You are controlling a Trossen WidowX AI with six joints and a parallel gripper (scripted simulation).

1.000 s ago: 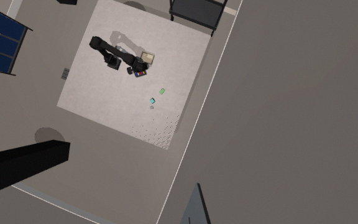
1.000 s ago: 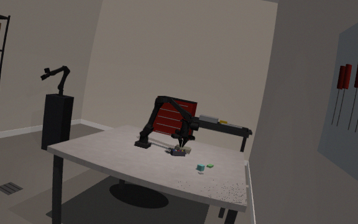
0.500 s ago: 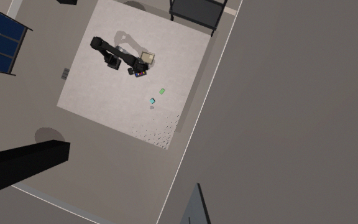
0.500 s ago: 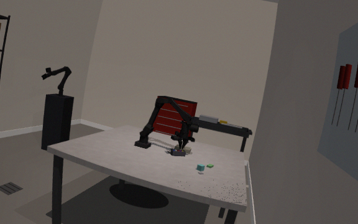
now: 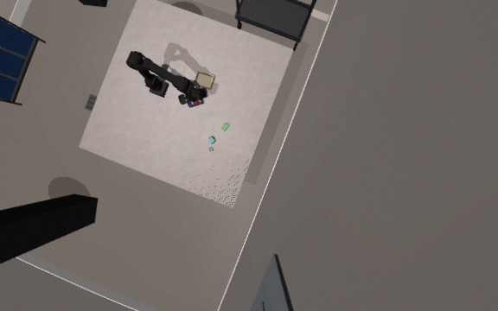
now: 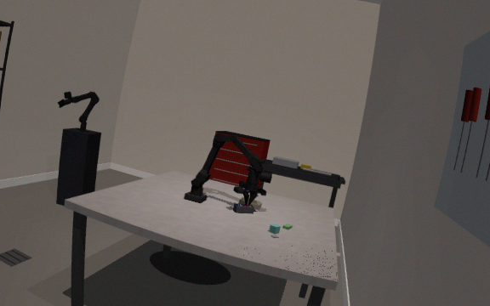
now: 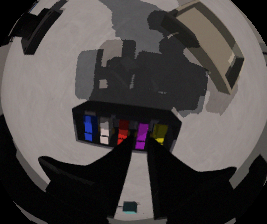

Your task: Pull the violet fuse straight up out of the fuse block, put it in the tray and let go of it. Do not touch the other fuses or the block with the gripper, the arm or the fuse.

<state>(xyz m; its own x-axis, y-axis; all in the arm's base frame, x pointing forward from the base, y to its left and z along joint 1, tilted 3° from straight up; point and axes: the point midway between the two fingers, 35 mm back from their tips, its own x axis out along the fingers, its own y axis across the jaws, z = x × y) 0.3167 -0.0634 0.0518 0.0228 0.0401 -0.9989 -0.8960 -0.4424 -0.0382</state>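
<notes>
The violet fuse (image 7: 142,134) stands in its slot in the dark fuse block (image 5: 194,104) (image 6: 244,210) (image 7: 129,108), between the red fuse (image 7: 123,131) and the yellow fuse (image 7: 160,133). The blue fuse (image 7: 88,128) and white fuse (image 7: 104,131) stand farther left. My gripper (image 6: 247,204) (image 7: 140,140) is open by a narrow gap and points down at the block. In the wrist view its tips show on either side of the violet fuse; whether they touch anything cannot be told. In the overhead view the arm hides the tips. The tan tray (image 5: 205,80) (image 7: 206,37) is empty.
The tray lies close beside the block, at the upper right in the wrist view. A teal cube (image 5: 212,140) (image 6: 275,229) (image 7: 130,206), a green block (image 5: 226,126) (image 6: 287,226) and a small grey piece (image 5: 211,149) (image 6: 275,235) lie on the table away from the block.
</notes>
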